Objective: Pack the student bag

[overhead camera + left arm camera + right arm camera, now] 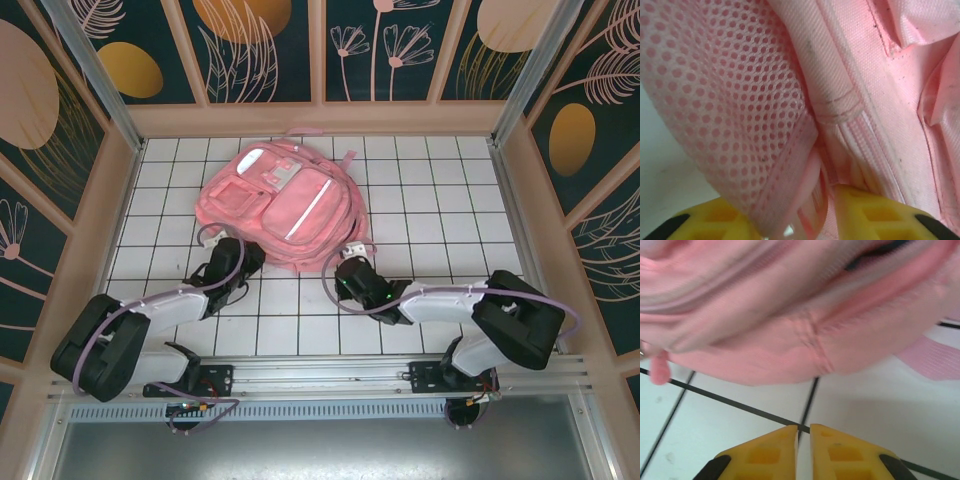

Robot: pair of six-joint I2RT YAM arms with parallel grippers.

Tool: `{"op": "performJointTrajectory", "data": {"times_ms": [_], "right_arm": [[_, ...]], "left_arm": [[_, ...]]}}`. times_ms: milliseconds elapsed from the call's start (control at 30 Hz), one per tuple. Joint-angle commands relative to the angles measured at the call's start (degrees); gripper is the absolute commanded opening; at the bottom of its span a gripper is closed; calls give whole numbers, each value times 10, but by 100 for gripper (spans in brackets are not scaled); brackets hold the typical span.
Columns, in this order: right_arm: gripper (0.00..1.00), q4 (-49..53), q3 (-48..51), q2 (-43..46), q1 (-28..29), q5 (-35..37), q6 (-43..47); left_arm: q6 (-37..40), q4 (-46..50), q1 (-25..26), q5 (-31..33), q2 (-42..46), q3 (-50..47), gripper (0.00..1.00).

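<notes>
I see the bag (290, 200) lying flat on the bench (450, 200), front pockets up, toward the far side and a little left of centre. Both arms reach to its near edge.

The left end effector (250, 255) is against the bag's near-left edge. On the left wrist camera its yellow fingers (715, 222) stand apart, and a fold of the bag's mesh (740, 100) and its stitched trim hangs down into the gap between them. The fabric touches the fingers, but the gap looks too wide to be pinching it.

The right end effector (350, 255) sits at the bag's near-right edge. On the right wrist camera its fingers (765, 455) are all but together, with only a thin slit between them. They hold nothing and hover over the bench tiles just short of the bag's side. A pink strap (935, 357) lies on the bench to its right.
</notes>
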State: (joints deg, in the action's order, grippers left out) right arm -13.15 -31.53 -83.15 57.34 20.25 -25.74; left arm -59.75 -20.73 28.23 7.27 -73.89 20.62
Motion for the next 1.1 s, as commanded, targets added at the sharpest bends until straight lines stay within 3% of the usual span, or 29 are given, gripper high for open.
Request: {"op": "performJointTrajectory", "data": {"times_ms": [0, 200, 433, 700, 867, 1000, 1067], "right_arm": [[16, -37, -43, -29, 5, -17, 14], [24, -49, -103, -88, 2, -38, 25], [24, -37, -147, -137, -3, -38, 27], [26, -58, -81, -77, -6, -18, -9], [32, -62, -30, -30, -7, 4, -36], [34, -67, 10, 12, -14, 5, -61], [35, -71, 28, 33, -17, 3, -73]], "left_arm": [[5, -1, 1, -32, 40, -14, 49], [-13, 20, 45, -37, 100, -40, 50], [8, 23, 79, -34, 59, 0, 51], [114, 78, 109, -16, 3, 89, 49], [183, 96, 137, -15, -34, 132, 49], [266, 122, 163, 31, -57, 170, 48], [300, 128, 166, 39, -62, 180, 41]]}}
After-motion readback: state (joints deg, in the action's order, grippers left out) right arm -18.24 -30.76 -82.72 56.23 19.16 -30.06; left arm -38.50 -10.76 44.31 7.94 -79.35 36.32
